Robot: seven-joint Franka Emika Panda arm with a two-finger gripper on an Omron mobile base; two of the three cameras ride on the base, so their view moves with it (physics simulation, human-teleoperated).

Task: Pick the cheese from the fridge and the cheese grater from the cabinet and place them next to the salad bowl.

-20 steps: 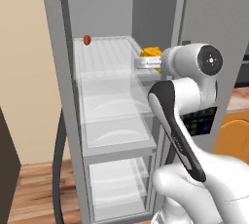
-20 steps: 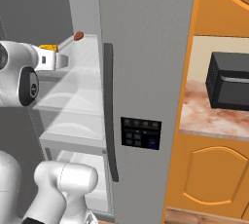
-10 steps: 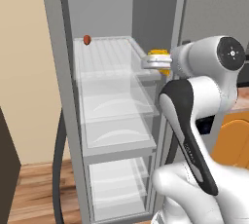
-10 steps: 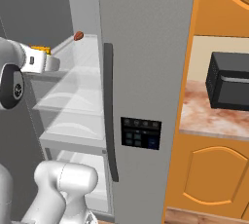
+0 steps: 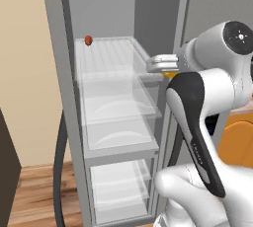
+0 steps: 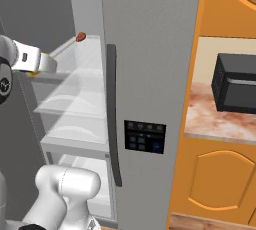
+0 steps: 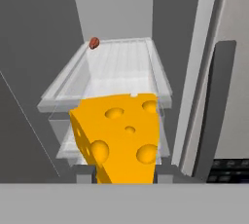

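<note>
The cheese (image 7: 121, 138), a yellow-orange wedge with holes, sits between the fingers of my gripper (image 7: 124, 177), which is shut on it. My gripper (image 5: 163, 65) hangs just outside the front right corner of the open fridge (image 5: 54, 73), level with the top shelf, and a sliver of the cheese (image 5: 170, 74) shows under it. From the other side the gripper (image 6: 47, 64) is left of the fridge door (image 6: 150, 49). The cheese grater and the salad bowl are out of view.
A small reddish-brown round item (image 5: 88, 40) lies at the back left of the top clear shelf (image 7: 121, 67). Clear shelves and drawers stack below. Right of the fridge are orange cabinets (image 6: 220, 179) and a black microwave (image 6: 235, 84) on a speckled counter (image 6: 205, 121).
My gripper has drawn back out of the fridge with the cheese, away from the top shelf. The reddish-brown item has stayed put.
</note>
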